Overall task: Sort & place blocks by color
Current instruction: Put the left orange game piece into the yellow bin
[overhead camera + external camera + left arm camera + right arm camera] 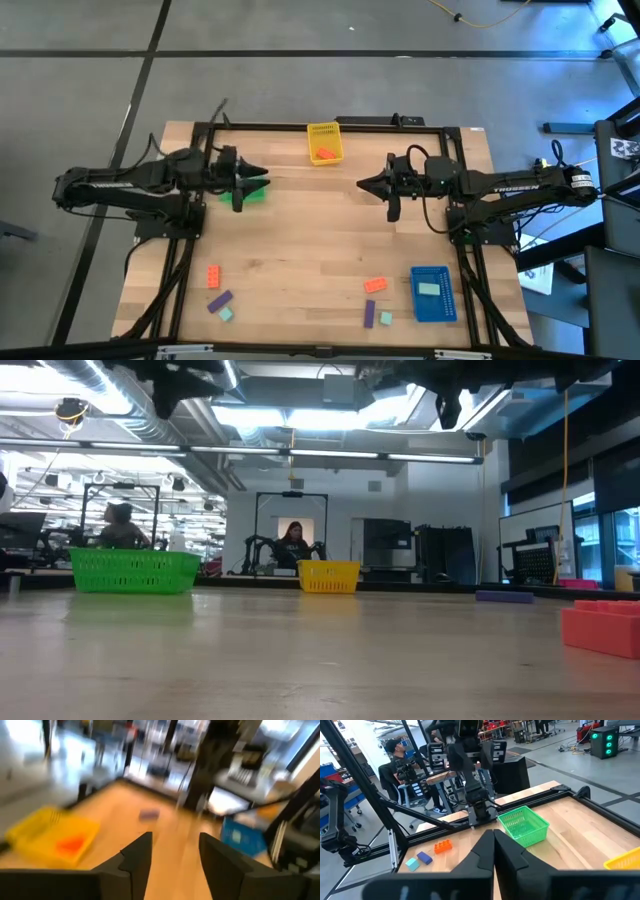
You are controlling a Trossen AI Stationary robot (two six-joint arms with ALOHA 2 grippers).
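1. High view: left end effector [252, 185] raised over the green tray [255, 192] at about 10 o'clock on the surface [300, 240], nothing visibly carried. Right end effector [366, 186] up near 2 o'clock, pinched shut and empty. Yellow tray [324, 143] at 12 o'clock with an orange-red block [326, 154] inside; blue tray [432, 294] at 4 o'clock with a pale mint block [429, 289] in it. Loose at 7 o'clock: an orange-red block [213, 277], a purple block [220, 300], a mint block [226, 314]. Loose at 5 o'clock: an orange-red block [375, 285], a purple block [369, 313], a mint block [385, 318].

2. Low view: green tray [135, 571] and yellow tray [328, 576] standing far across the surface; a red block [602, 628] close by, a purple block [504, 597] behind it. Both arms well overhead.

3. Left wrist view: fingers [137, 862] parted moderately, nothing between them; blurred, likely mid-swing.

4. Right wrist view: fingers [482, 852] pressed together, empty.

5. Judged step: between placements, six blocks unsorted. Next move likely calls for lowering an arm to its nearer cluster, spreading the fingers around one block, then matching it to a tray.
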